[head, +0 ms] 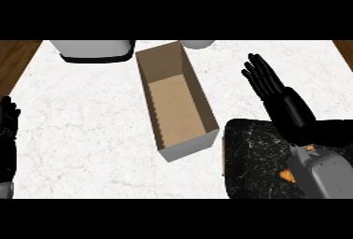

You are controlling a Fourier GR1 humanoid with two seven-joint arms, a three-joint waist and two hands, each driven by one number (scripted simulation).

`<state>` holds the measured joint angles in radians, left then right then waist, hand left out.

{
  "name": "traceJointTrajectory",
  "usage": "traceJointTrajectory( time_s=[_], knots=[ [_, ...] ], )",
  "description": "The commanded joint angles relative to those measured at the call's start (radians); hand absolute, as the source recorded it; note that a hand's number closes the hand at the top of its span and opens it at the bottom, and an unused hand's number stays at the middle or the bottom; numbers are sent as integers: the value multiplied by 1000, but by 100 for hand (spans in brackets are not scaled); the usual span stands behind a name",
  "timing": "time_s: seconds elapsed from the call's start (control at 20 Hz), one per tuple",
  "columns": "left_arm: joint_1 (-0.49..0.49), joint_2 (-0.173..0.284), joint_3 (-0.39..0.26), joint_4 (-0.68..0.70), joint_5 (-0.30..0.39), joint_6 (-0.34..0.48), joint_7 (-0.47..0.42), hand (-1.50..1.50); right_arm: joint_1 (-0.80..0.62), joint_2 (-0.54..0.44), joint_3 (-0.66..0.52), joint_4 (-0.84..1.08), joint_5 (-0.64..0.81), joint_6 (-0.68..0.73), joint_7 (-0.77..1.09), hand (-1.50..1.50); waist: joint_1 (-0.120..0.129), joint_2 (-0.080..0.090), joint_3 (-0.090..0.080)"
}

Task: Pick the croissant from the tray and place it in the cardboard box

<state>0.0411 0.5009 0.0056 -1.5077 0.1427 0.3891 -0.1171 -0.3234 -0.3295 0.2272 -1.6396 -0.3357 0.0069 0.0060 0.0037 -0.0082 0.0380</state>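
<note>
The right hand [281, 100] stands over the counter with its fingers straight and held together, pointing away from the robot and a little to the left; it has hold of nothing. Its grey forearm [329, 173] comes up from the lower right corner and crosses the black tray [254, 161], which lies directly below and behind the palm. Small orange bits show beside the forearm, just under the wrist, and these are probably the croissant [286, 175], though the arm hides most of it. To the left of this hand, near the tray's edge, the long cardboard box [176, 100] lies open on the white marble counter [82, 121], its far end roughly level with the fingertips.

The left hand [8, 126] rests at the left edge, well apart from the box, fingers up and relaxed, holding nothing.

Beyond the box, far from the right hand, sit a grey and black appliance [93, 50] and a pale round object [198, 44], cut by the top edge.
</note>
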Motion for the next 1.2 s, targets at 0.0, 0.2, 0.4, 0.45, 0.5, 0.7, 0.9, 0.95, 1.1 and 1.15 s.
traceJointTrajectory(
  time_s=[0.0, 0.2, 0.4, 0.45, 0.5, 0.7, 0.9, 0.95, 1.1, 1.15],
  knots=[
    [8, -14, -35, -28, -35, 4, 13, 0, 22, -19, -92, -14, -7, -30, -37, -150, -10, 6, -37],
    [21, -13, -114, -20, -47, -53, 68, 0, 7, -71, -295, 26, 52, -203, -100, -150, -36, 7, -36],
    [43, -27, -137, -14, -24, -82, 90, 0, 108, -160, -350, 186, 290, -473, 53, 150, -66, 14, -42],
    [32, -37, -155, -31, -32, -72, 123, 0, 132, -102, -370, 166, 286, -540, 20, -150, -64, 8, -37],
    [-1, -37, -161, -9, -30, -89, 137, 0, 163, -49, -380, 166, 274, -569, -38, -150, -59, 11, -36],
    [-76, -67, -177, 30, -59, -120, 163, 0, 300, -2, -389, 74, 281, -564, -165, -150, -18, 8, -38],
    [-33, -56, -174, -34, -66, -98, 194, 0, 448, -208, -328, -27, 383, -432, 14, -150, -28, 4, -40],
    [-23, -60, -180, -21, -64, -106, 179, 0, 438, -256, -305, 0, 447, -431, 57, -150, -21, 6, -41],
    [-26, -54, -174, -11, -70, -107, 188, 0, 494, -363, -268, -79, 493, -338, 198, -150, -26, 5, -42],
    [-29, -73, -191, -30, -76, -95, 201, 0, 492, -413, -268, -98, 486, -281, 249, -150, -23, 4, -42]
  ],
)
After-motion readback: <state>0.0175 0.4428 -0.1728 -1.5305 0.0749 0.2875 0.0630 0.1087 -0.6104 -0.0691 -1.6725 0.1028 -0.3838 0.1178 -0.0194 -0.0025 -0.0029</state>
